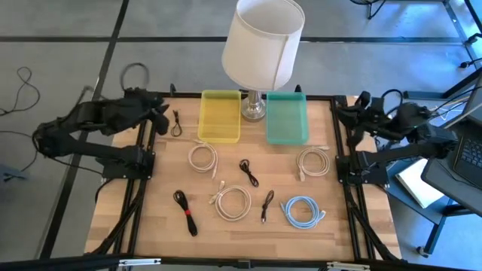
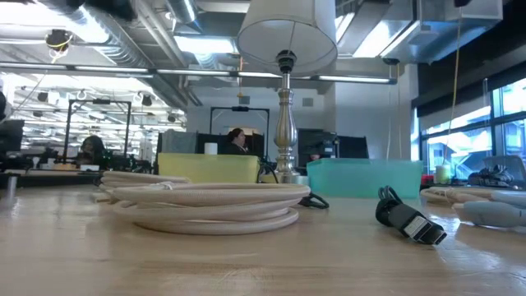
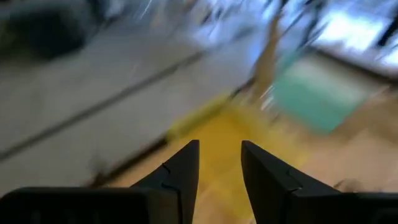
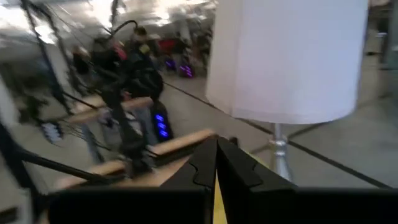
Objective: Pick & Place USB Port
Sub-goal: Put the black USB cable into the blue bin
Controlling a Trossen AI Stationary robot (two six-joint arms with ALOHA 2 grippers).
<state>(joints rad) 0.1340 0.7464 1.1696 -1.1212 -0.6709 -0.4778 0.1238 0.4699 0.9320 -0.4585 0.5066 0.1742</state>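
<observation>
We are holding the left gripper [image 3: 219, 165] with its fingers parted and nothing between them, at the table's far left corner beside the small black USB cable [image 1: 175, 123]. The yellow bin [image 1: 220, 116] sits just right of it. We should be centring over the cable before lowering. The right gripper [image 4: 215, 163] is waiting, pressed together, at the far right.
</observation>
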